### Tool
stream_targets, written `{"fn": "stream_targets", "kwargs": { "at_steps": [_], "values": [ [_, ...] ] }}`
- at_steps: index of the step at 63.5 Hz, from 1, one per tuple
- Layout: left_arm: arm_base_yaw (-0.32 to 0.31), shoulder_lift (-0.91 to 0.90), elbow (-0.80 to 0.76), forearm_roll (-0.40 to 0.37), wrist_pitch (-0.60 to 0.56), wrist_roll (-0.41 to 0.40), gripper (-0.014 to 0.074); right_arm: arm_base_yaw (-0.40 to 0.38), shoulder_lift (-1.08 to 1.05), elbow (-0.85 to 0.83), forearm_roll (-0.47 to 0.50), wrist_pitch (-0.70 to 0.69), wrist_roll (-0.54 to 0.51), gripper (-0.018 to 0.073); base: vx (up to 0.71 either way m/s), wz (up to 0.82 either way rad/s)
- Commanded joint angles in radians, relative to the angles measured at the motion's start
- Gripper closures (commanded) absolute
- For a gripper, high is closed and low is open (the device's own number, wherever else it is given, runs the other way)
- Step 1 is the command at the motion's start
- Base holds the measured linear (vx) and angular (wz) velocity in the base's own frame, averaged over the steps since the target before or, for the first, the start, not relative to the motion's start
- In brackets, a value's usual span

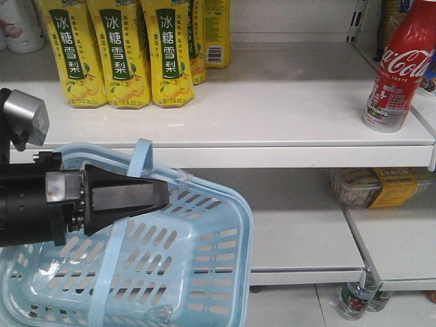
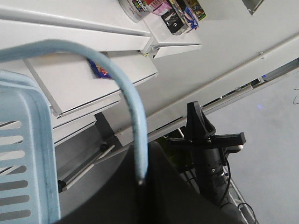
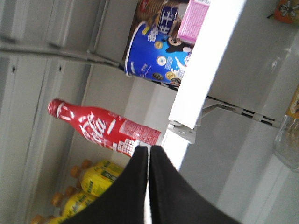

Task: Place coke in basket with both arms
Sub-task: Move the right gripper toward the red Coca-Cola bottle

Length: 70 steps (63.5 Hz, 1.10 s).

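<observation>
Left gripper [image 1: 163, 194]: fingers pressed together on one pale handle [image 2: 126, 88] of the basket [image 1: 204, 272]. Right gripper [image 3: 149, 151]: tips closed against each other, pinching nothing.

Count: one coke [image 1: 398, 68], one basket, three yellow bottles [image 1: 119, 54] in the front row, more behind.

Coke: red body, white script, red cap. It stands upright at the right end of the white shelf [image 1: 272, 109], well apart from the basket.

Basket: light blue, slotted floor in plain view.
</observation>
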Motion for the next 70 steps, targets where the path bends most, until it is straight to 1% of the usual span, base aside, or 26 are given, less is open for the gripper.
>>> {"fn": "stream_targets", "kwargs": {
  "at_steps": [1, 4, 7, 8, 10, 11, 13, 14, 19, 22, 24, 26, 29, 33, 37, 40, 43, 46, 49, 54, 62, 65, 70],
  "values": [
    [-0.003, -0.022, -0.022, -0.084, 0.012, 0.008, 0.0603, -0.003, -0.018, -0.032, -0.014, -0.038, 0.004, 0.0564, 0.0, 0.0],
    [-0.003, -0.022, -0.022, -0.084, 0.012, 0.008, 0.0603, -0.003, -0.018, -0.08, -0.083, 0.005, -0.009, 0.0564, 0.0, 0.0],
    [-0.003, -0.022, -0.022, -0.084, 0.012, 0.008, 0.0603, -0.003, -0.015, -0.136, -0.173, 0.055, -0.029, 0.0564, 0.0, 0.0],
    [-0.003, -0.022, -0.022, -0.084, 0.012, 0.008, 0.0603, -0.003, -0.011, -0.169, -0.225, 0.086, -0.037, 0.0564, 0.0, 0.0],
    [-0.003, -0.022, -0.022, -0.084, 0.012, 0.008, 0.0603, -0.003, -0.003, -0.216, -0.295, 0.131, -0.051, 0.0564, 0.0, 0.0],
    [-0.003, -0.022, -0.022, -0.084, 0.012, 0.008, 0.0603, -0.003, 0.002, -0.242, -0.35, 0.156, -0.059, 0.0564, 0.0, 0.0],
    [-0.003, -0.022, -0.022, -0.084, 0.012, 0.008, 0.0603, -0.003, 0.017, -0.307, -0.42, 0.224, -0.073, 0.0564, 0.0, 0.0],
    [-0.003, -0.022, -0.022, -0.084, 0.012, 0.008, 0.0603, -0.003, 0.029, -0.347, -0.47, 0.267, -0.075, 0.0564, 0.0, 0.0],
    [-0.003, -0.022, -0.022, -0.084, 0.012, 0.008, 0.0603, -0.003, 0.097, -0.484, -0.635, 0.41, -0.087, 0.0564, 0.0, 0.0],
    [-0.003, -0.022, -0.022, -0.084, 0.012, 0.008, 0.0603, -0.003, 0.135, -0.562, -0.699, 0.484, -0.105, 0.0564, 0.0, 0.0],
    [-0.003, -0.022, -0.022, -0.084, 0.012, 0.008, 0.0603, -0.003, 0.167, -0.614, -0.722, 0.538, -0.121, 0.0563, 0.0, 0.0],
    [-0.003, -0.022, -0.022, -0.084, 0.012, 0.008, 0.0603, -0.003, 0.201, -0.661, -0.731, 0.586, -0.14, 0.0561, 0.0, 0.0],
    [-0.003, -0.022, -0.022, -0.084, 0.012, 0.008, 0.0603, -0.003, 0.25, -0.709, -0.727, 0.632, -0.195, 0.056, 0.0, 0.0],
    [-0.003, -0.022, -0.022, -0.084, 0.012, 0.008, 0.0603, -0.003, 0.313, -0.77, -0.711, 0.657, -0.303, 0.0556, 0.0, 0.0],
    [-0.003, -0.022, -0.022, -0.084, 0.012, 0.008, 0.0603, -0.003, 0.374, -0.828, -0.676, 0.672, -0.446, 0.054, 0.0, 0.0],
    [-0.003, -0.022, -0.022, -0.084, 0.012, 0.008, 0.0603, -0.003, 0.419, -0.861, -0.648, 0.675, -0.572, 0.0518, 0.0, 0.0],
    [-0.003, -0.022, -0.022, -0.084, 0.012, 0.008, 0.0603, -0.003, 0.465, -0.887, -0.622, 0.658, -0.656, 0.0496, 0.0, 0.0],
    [-0.003, -0.022, -0.022, -0.084, 0.012, 0.008, 0.0603, -0.003, 0.496, -0.898, -0.617, 0.617, -0.734, 0.0486, 0.0, 0.0],
    [-0.003, -0.022, -0.022, -0.084, 0.012, 0.008, 0.0603, -0.003, 0.516, -0.904, -0.608, 0.581, -0.754, 0.0483, 0.0, 0.0],
    [-0.003, -0.022, -0.022, -0.084, 0.012, 0.008, 0.0603, -0.003, 0.54, -0.906, -0.572, 0.504, -0.75, 0.0483, 0.0, 0.0],
    [-0.003, -0.022, -0.022, -0.084, 0.012, 0.008, 0.0603, -0.003, 0.572, -0.906, -0.564, 0.482, -0.75, 0.0473, 0.0, 0.0],
    [-0.003, -0.022, -0.022, -0.084, 0.012, 0.008, 0.0603, -0.003, 0.583, -0.906, -0.54, 0.478, -0.75, 0.0454, 0.0, 0.0],
    [-0.003, -0.022, -0.022, -0.084, 0.012, 0.008, 0.0603, -0.003, 0.597, -0.906, -0.495, 0.474, -0.752, 0.0384, 0.0, 0.0]
  ]
}}
